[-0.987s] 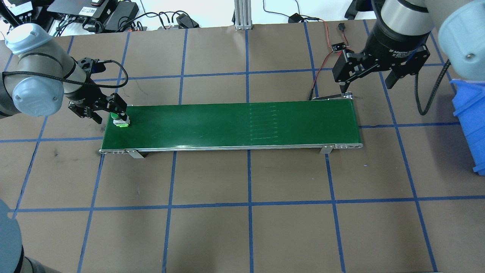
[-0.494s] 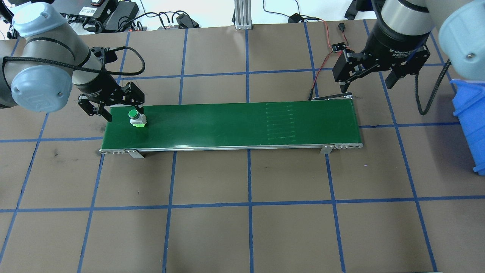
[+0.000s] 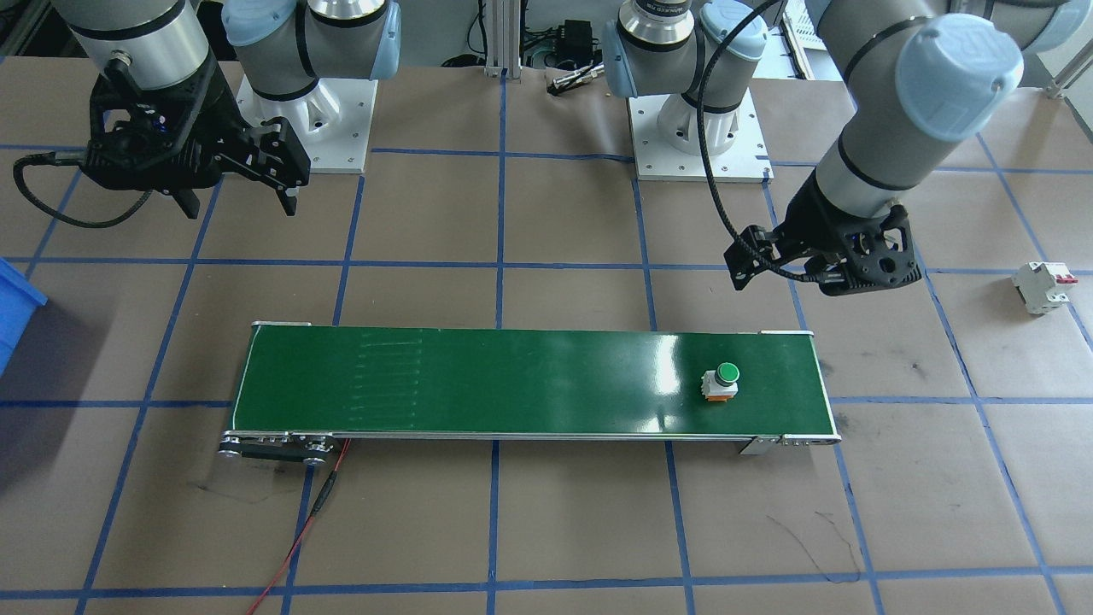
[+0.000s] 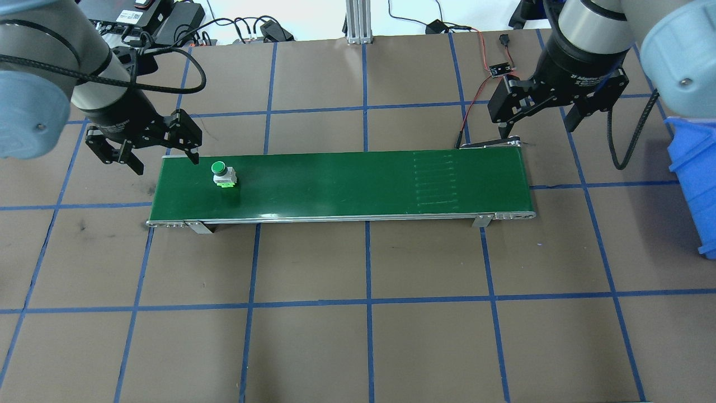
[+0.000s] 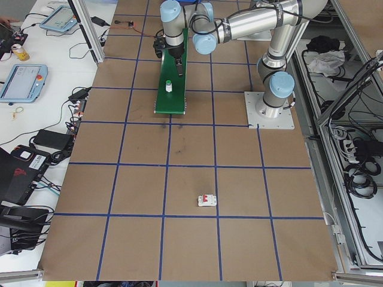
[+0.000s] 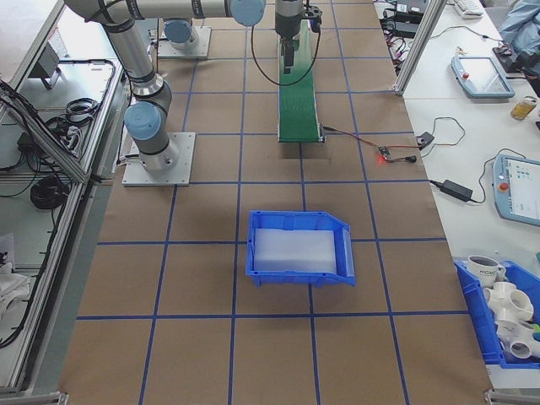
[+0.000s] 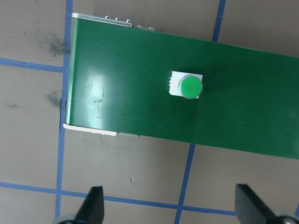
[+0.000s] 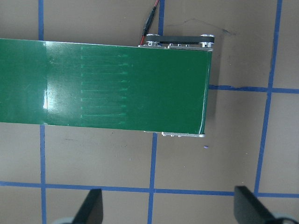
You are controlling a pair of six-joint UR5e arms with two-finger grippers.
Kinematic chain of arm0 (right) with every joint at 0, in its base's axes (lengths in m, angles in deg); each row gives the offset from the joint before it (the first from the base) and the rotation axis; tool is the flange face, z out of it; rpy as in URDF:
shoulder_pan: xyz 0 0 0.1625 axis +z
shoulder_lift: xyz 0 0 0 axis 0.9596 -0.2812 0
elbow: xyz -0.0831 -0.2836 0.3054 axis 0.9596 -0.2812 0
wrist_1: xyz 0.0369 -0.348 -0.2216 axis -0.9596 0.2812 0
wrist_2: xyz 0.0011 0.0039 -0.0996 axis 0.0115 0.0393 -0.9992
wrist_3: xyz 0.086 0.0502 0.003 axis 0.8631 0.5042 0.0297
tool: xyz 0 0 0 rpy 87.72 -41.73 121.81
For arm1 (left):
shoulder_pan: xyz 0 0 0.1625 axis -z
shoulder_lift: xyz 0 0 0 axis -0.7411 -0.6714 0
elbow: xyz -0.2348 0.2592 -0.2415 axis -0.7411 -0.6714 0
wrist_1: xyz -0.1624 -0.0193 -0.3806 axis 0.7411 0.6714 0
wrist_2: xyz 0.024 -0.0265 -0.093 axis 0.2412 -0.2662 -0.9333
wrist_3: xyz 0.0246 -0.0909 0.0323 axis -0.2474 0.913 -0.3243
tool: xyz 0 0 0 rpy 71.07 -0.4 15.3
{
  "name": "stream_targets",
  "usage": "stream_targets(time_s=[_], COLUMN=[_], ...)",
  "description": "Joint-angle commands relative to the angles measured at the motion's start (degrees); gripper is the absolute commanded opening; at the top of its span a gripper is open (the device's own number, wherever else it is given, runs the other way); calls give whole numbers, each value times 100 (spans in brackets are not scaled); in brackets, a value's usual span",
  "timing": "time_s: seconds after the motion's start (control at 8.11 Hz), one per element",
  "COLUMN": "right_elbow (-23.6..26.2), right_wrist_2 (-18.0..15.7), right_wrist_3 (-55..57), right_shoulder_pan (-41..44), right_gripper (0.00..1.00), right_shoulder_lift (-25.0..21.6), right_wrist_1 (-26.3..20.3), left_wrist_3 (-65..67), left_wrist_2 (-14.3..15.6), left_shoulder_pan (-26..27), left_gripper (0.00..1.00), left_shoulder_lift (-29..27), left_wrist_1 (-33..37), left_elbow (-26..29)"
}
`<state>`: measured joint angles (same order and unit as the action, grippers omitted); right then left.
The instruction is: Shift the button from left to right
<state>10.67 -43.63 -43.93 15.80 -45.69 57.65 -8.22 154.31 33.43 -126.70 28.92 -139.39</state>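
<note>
The button (image 4: 224, 172), with a round green cap on a white body, stands upright on the green conveyor belt (image 4: 347, 182) near its left end. It also shows in the front view as the button (image 3: 721, 382) and below the left wrist camera as the button (image 7: 187, 86). My left gripper (image 4: 164, 161) hangs open above the belt's far left corner, apart from the button, nothing between its fingers (image 7: 96, 198). My right gripper (image 4: 537, 127) is open and empty above the table just behind the belt's right end (image 8: 187, 84).
A blue bin (image 4: 696, 179) stands at the table's right edge. A white circuit breaker (image 3: 1042, 286) lies on the table beyond the belt's left end. A red wire and a small board (image 4: 499, 69) lie behind the belt's right end.
The button has travelled to the right along the belt, as have the belt's seam marks. My left gripper has risen and drawn back from the button. The right gripper has barely moved.
</note>
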Motion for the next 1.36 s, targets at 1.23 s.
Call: stream_targets(time_s=[1.23], right_elbow=[540], right_wrist_2=[640], right_wrist_3=[-16], right_shoulder_pan=[-139], right_gripper=[100], right_shoulder_lift=[1446], right_wrist_1=[1672], left_wrist_3=[-391], left_wrist_2=[130], left_shoulder_pan=[40], left_gripper=[100], left_shoulder_lift=[392], left_wrist_1=[927], left_elbow=[631])
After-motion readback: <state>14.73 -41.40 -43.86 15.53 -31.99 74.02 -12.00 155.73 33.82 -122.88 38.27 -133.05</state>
